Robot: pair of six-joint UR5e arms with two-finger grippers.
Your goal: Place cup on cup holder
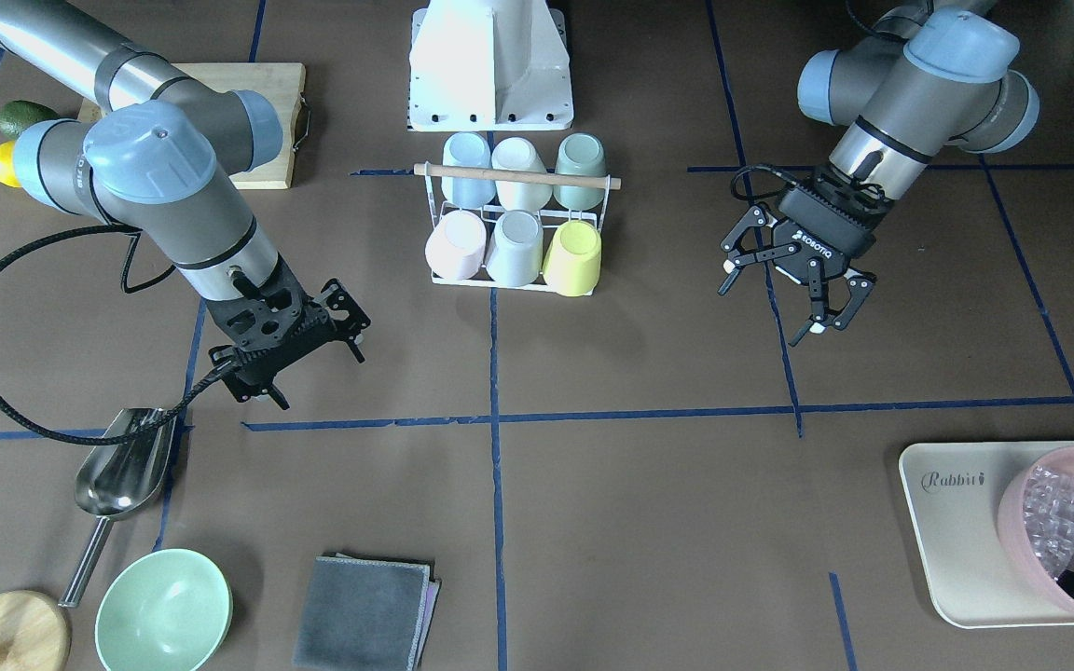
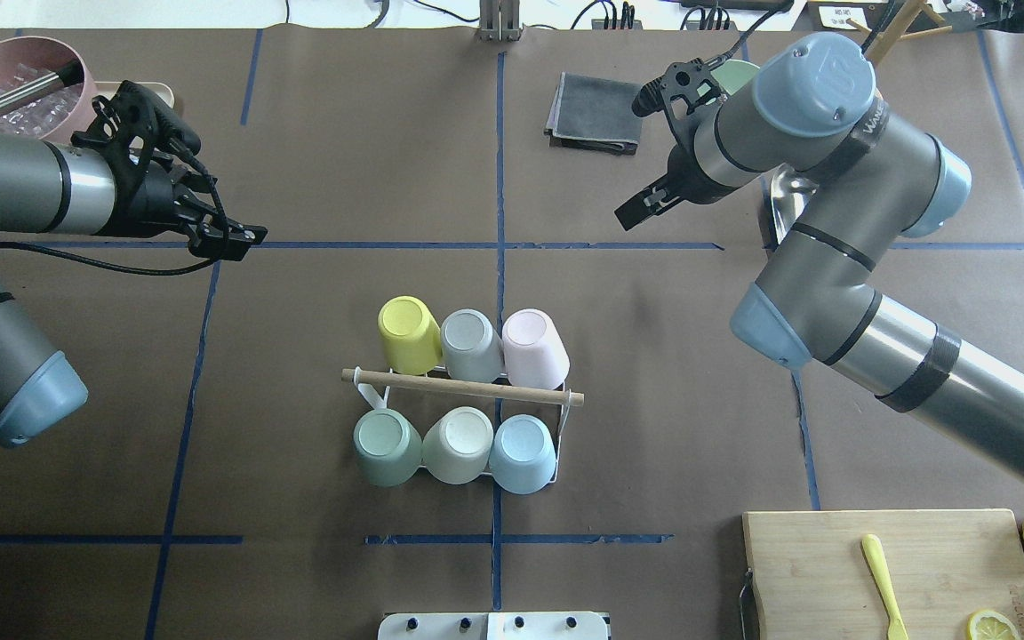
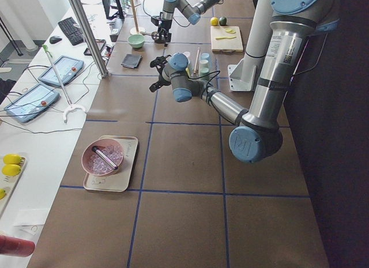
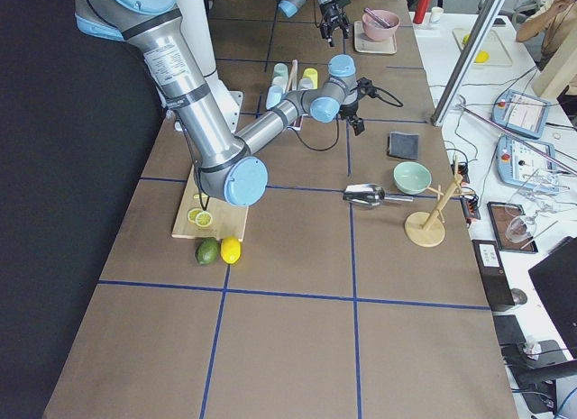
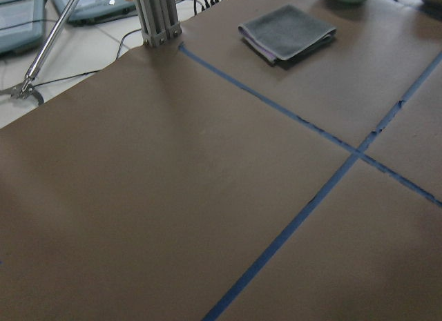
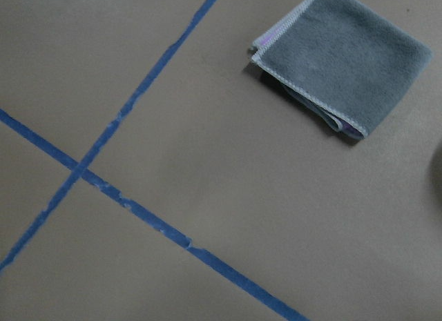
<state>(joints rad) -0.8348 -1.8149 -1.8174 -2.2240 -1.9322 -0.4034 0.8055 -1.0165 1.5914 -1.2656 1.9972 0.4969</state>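
In the front-facing view the left claw [image 1: 773, 300] and the right claw [image 1: 313, 373] were seen spread open and empty, well apart from the cup holder [image 1: 518, 176], on which six upturned cups [image 1: 516, 248] were carried. In the overhead view the yellow cup [image 2: 408, 334] was seen tilted outward at a corner, so a low sweep over the worktop [image 2: 654, 400] was judged likely to clip it or drag the cup holder
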